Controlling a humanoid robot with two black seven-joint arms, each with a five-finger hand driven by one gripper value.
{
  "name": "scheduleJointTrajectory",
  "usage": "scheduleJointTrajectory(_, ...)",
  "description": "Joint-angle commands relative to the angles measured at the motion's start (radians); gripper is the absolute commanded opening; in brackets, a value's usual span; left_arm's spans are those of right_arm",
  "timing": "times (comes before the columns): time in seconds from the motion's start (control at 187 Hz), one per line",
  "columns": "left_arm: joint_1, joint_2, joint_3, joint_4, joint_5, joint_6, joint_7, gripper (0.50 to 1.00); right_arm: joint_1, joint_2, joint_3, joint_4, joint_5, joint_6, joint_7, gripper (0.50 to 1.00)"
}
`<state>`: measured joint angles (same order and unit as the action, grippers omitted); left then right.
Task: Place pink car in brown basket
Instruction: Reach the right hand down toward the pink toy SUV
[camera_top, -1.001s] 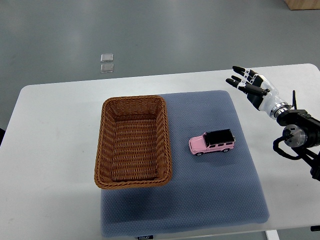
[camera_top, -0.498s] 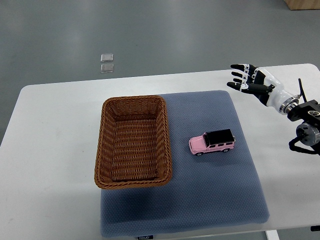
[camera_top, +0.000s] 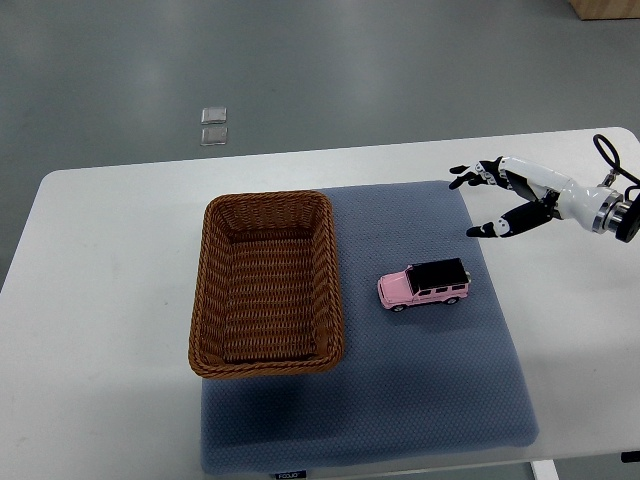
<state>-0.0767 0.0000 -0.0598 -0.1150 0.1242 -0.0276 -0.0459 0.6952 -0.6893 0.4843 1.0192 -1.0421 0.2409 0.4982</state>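
A pink toy car (camera_top: 424, 283) with a black roof rests on its wheels on the blue-grey mat (camera_top: 400, 400), right of centre. The brown wicker basket (camera_top: 207, 290) stands to its left on the mat's left edge, with nothing inside. My right hand (camera_top: 478, 203) reaches in from the right edge, above and to the right of the car and apart from it. Its fingers are spread wide and hold nothing. The left arm does not show.
The mat lies on a white table (camera_top: 100, 300) with bare surface on both sides. Two small clear squares (camera_top: 213, 125) lie on the grey floor beyond the table's far edge. A cardboard corner (camera_top: 605, 8) shows at the top right.
My right hand has moved right at the wrist and turned, so thumb and fingers now spread apart sideways. The forearm has drawn back toward the right edge. Car and basket are unmoved.
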Motion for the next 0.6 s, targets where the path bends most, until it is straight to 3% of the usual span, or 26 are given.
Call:
scheduleJointTrajectory(0.0, 0.0, 0.0, 0.0, 0.0, 0.0, 0.0, 0.0, 1.0, 0.001, -0.021, -0.016, 0.036, -0.081, -0.006, 0.006, 0.909)
scheduleJointTrajectory(0.289, 0.005, 0.0, 0.0, 0.0, 0.0, 0.0, 0.001, 1.0, 0.037, -0.009, -0.072, 0.098, -0.156, -0.011, 0.006, 0.909)
scheduleJointTrajectory(0.594, 0.005, 0.0, 0.0, 0.002, 0.0, 0.002, 0.003, 1.0, 0.099, 0.05, -0.214, 0.094, -0.202, -0.066, 0.006, 0.909)
